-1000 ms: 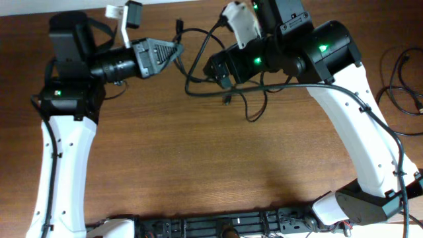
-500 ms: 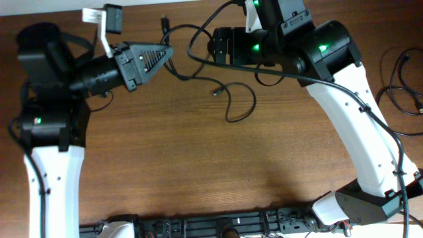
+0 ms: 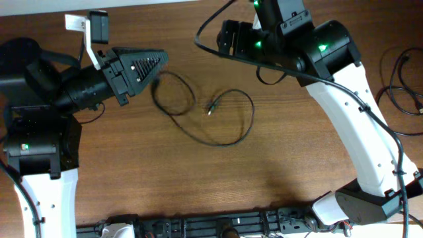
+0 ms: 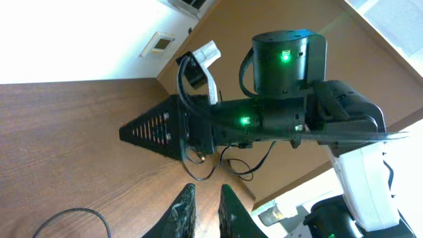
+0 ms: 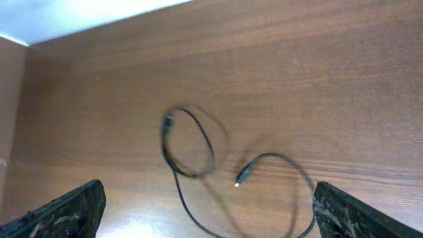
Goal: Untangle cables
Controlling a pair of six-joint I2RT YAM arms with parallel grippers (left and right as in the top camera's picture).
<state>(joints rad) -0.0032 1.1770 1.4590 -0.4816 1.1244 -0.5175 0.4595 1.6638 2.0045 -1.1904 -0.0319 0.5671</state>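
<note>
One thin black cable (image 3: 225, 135) lies loose on the wooden table (image 3: 198, 185) in an open curl, its small plug (image 3: 210, 109) in the middle. My left gripper (image 3: 162, 58) hovers just up-left of the cable's blurred loop (image 3: 173, 92), jaws a narrow crack apart with nothing between them (image 4: 206, 195). In the left wrist view only an arc of the cable (image 4: 73, 215) shows. My right gripper (image 3: 228, 38) is high at the table's back. It stands wide open (image 5: 208, 195), with the cable (image 5: 188, 149) and plug (image 5: 242, 177) on the table below it.
More thin black cables (image 3: 403, 76) lie bunched at the table's right edge. The right arm's white link (image 3: 370, 132) spans the right side. A dark rail (image 3: 218, 225) runs along the front edge. The far table edge is close behind both grippers.
The cable, strung between both grippers a second ago, has dropped onto the table. My left gripper pulled back to the left. The right gripper rose toward the back.
</note>
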